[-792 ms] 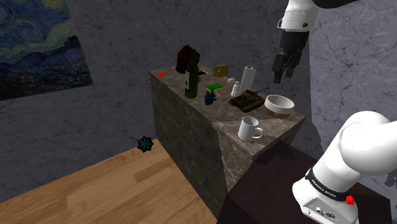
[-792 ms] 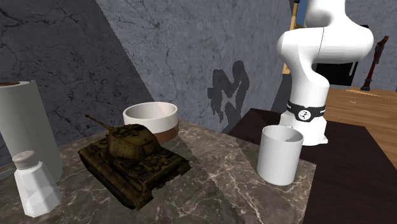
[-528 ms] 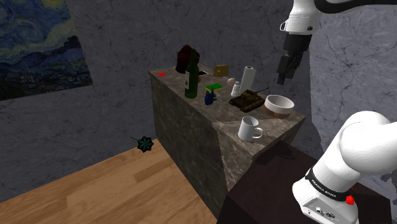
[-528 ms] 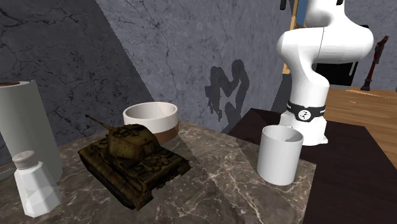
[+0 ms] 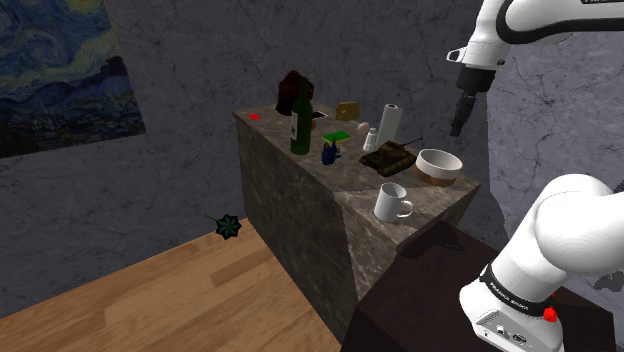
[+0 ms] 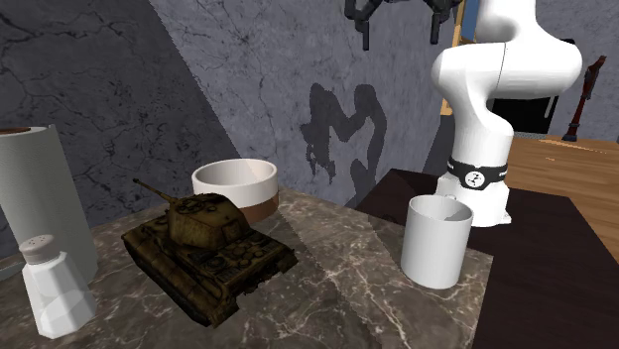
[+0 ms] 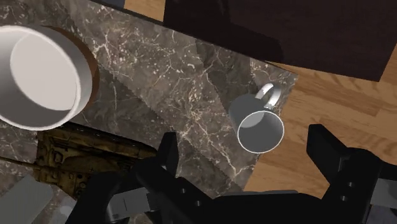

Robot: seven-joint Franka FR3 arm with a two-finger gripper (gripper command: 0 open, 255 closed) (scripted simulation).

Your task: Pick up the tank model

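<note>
The tank model (image 5: 390,157) is a dark olive-brown tank standing on the marble counter top (image 5: 350,195), between a white bowl (image 5: 440,165) and a paper towel roll (image 5: 389,122). Seen close in the second exterior view, the tank (image 6: 208,253) has its barrel pointing toward the roll. My black gripper (image 5: 459,126) hangs open high above the counter, up and to the shoulder view's right of the bowl. Its fingers (image 6: 363,22) stand apart, with nothing between them. In the wrist view the tank (image 7: 83,156) lies beside the bowl (image 7: 38,76), partly hidden by the gripper (image 7: 245,153).
A white mug (image 5: 392,204) stands near the counter's front corner. A white shaker (image 6: 55,288), a green bottle (image 5: 300,120) and several small items crowd the far end. A grey wall runs close behind the counter. Wooden floor (image 5: 180,300) lies below.
The gripper has come down slightly and moved to the shoulder view's right, farther from the tank, turning as it went. Its fingers now show at the second exterior view's top edge.
</note>
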